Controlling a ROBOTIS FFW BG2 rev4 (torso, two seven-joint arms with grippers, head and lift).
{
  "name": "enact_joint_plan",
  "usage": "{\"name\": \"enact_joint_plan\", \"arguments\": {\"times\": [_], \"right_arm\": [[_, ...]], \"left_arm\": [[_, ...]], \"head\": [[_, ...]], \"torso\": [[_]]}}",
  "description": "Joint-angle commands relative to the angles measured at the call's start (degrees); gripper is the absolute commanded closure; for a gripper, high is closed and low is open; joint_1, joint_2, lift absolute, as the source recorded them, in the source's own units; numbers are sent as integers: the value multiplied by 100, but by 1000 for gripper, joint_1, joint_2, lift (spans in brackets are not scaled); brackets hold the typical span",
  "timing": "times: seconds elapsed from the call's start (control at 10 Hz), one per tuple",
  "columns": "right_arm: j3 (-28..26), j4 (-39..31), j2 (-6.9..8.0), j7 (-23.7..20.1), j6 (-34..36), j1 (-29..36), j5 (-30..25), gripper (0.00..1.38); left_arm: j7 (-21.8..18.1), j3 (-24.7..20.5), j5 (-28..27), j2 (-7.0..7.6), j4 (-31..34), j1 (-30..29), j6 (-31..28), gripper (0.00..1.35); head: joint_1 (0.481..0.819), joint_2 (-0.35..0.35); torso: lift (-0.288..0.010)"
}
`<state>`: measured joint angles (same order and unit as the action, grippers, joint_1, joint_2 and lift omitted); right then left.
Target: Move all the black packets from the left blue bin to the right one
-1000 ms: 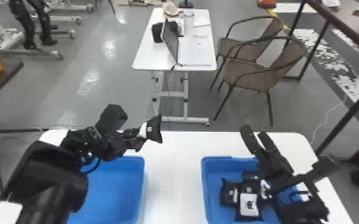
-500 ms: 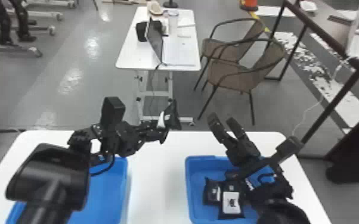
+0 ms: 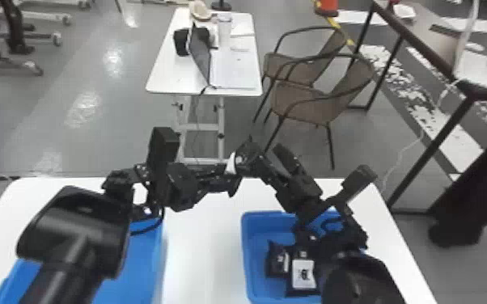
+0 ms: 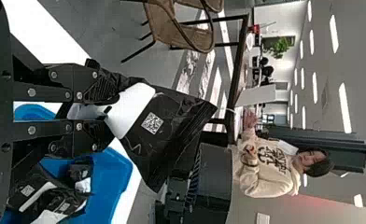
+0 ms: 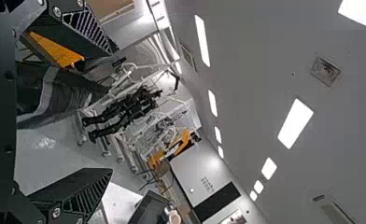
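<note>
My left gripper [image 3: 230, 172] is near the middle of the head view, over the table's far edge, with a black packet [image 3: 250, 152] at its tip beside my right gripper [image 3: 269, 155]. In the left wrist view my left gripper [image 4: 109, 110] is shut on the white-banded end of that packet [image 4: 174, 119]. My right gripper [image 5: 112, 111] stands wide open in its own wrist view, a dark packet [image 5: 66, 93] showing between its fingers. Several black packets [image 3: 304, 278] lie in the right blue bin [image 3: 255, 258]. The left arm covers part of the left blue bin [image 3: 143, 258].
The white table [image 3: 202, 250] carries both bins with a gap between them. Beyond it stand a smaller white table [image 3: 236, 77] with a laptop and two brown chairs [image 3: 303, 103]. A dark-framed desk [image 3: 428, 44] is at the far right.
The left gripper has carried the packet to the right, and the two grippers are now close together where a wide gap was. The head view has shifted as well.
</note>
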<state>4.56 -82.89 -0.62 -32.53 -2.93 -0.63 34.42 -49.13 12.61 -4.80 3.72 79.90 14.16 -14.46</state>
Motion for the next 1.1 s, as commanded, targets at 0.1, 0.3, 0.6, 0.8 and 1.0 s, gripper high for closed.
{"name": "enact_joint_plan", "arguments": {"times": [0.1, 0.3, 0.6, 0.8, 1.0], "right_arm": [[169, -87, -43, 1, 179, -7, -93, 134], [169, -113, -43, 10, 372, -34, -304, 136], [169, -60, -17, 36, 671, -183, -515, 590], [160, -95, -8, 239, 610, -166, -471, 906], [98, -95, -8, 309, 504, -122, -462, 1105]], "left_arm": [[0, 22, 58, -3, -80, 43, -22, 1030], [0, 84, 102, -30, -124, 87, -30, 1030], [0, 330, 278, -56, -185, 210, -13, 1032], [0, 365, 339, -47, -185, 192, -22, 1032], [-53, 286, 357, -47, -185, 148, -22, 1030]], "head": [[695, -91], [695, -80], [695, -87], [695, -95], [695, -105]], "torso": [[0], [0], [0], [0], [0]]}}
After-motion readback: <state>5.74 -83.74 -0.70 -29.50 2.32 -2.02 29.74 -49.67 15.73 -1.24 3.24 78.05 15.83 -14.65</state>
